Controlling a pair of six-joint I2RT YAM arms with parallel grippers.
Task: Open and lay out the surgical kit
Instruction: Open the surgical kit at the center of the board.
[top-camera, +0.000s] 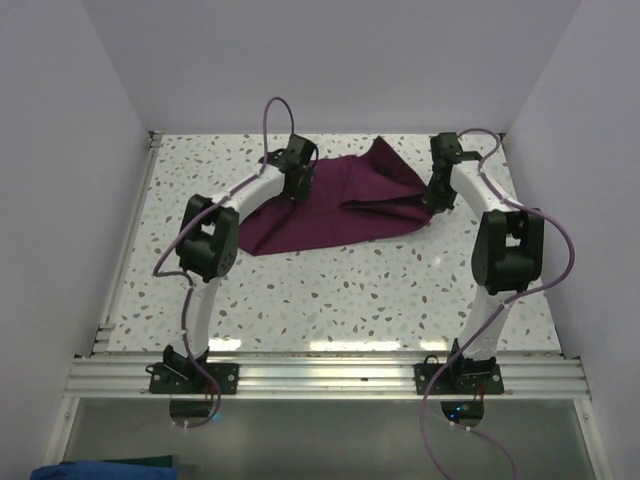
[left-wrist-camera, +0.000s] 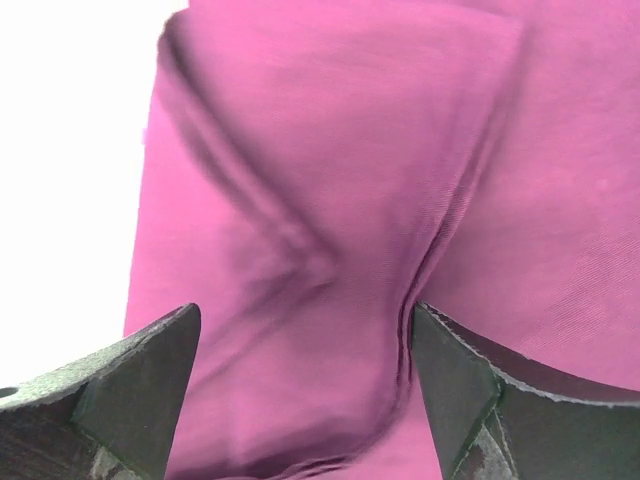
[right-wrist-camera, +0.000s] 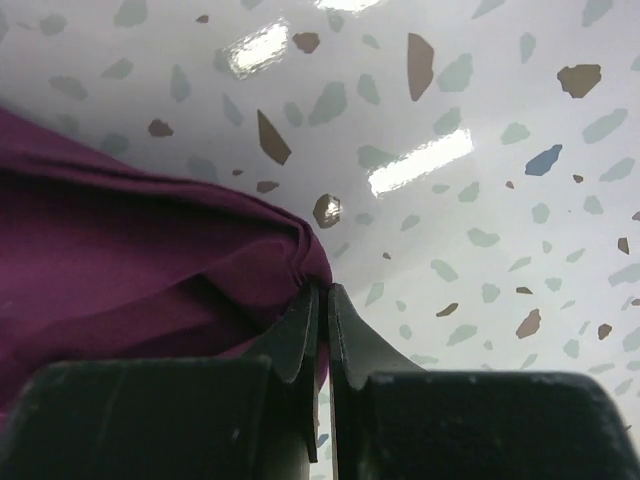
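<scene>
L gripper (left-wrist-camera: 305, 330) wide open over cloth (top-camera: 330, 205), held nothing | R gripper (right-wrist-camera: 323, 300) pinched shut on cloth corner | cloth lay rumpled at far mid table (top-camera: 300, 290), contents unseen | risk: thin corner pinch could slip on pull; whatever's inside might spill

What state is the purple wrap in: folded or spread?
Partly folded: the cloth wrap lies rumpled with overlapping flaps; right pincer pinches one edge.
</scene>
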